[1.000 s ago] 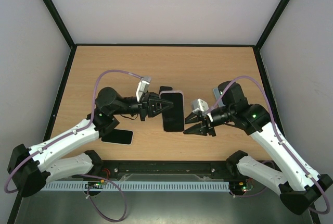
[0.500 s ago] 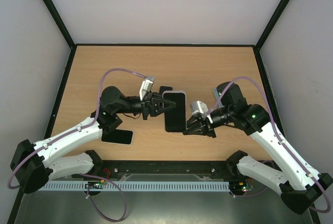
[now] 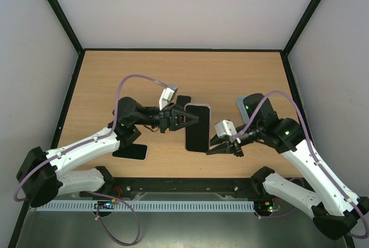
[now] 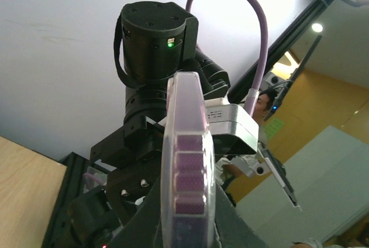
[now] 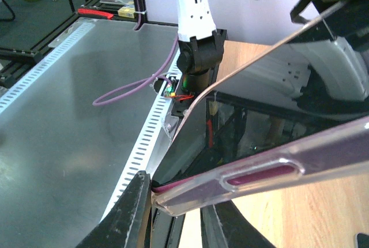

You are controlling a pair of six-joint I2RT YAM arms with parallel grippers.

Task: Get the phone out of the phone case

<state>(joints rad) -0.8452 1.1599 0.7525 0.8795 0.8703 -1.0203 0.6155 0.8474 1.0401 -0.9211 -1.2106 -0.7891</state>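
Nearest me, by the rail where the arms are bolted, a spare dark handset [image 3: 130,151] lies flat on the table [image 3: 115,75] just beside the left arm; it seems to have no part in this job. A little further in, the phone [image 3: 197,130] is held up off the table between the two arms, dark face upward, with its phone case [image 5: 259,173] on all round as far as I can see. The left gripper [image 3: 190,119] has its jaws clamped across the left long side, phone and case together, which I take as the anchor for the pull. The right gripper [image 3: 214,144] comes in at the near corner on the other side, its jaws drawn narrow and pinched on the clear, purple-tinted lip of the case. That looks like a hold meant to peel the corner away while the other arm stays firm. How much of the lip sits between the jaws I cannot make out, since the corner covers them. The left wrist view gives only the case's button edge, with its own jaws cut off at the bottom. Further back, a small dark flat thing [image 3: 183,99] is half hidden behind the phone, and a grey-blue slab [image 3: 241,105] peeks from under the right arm; I cannot tell what either is.
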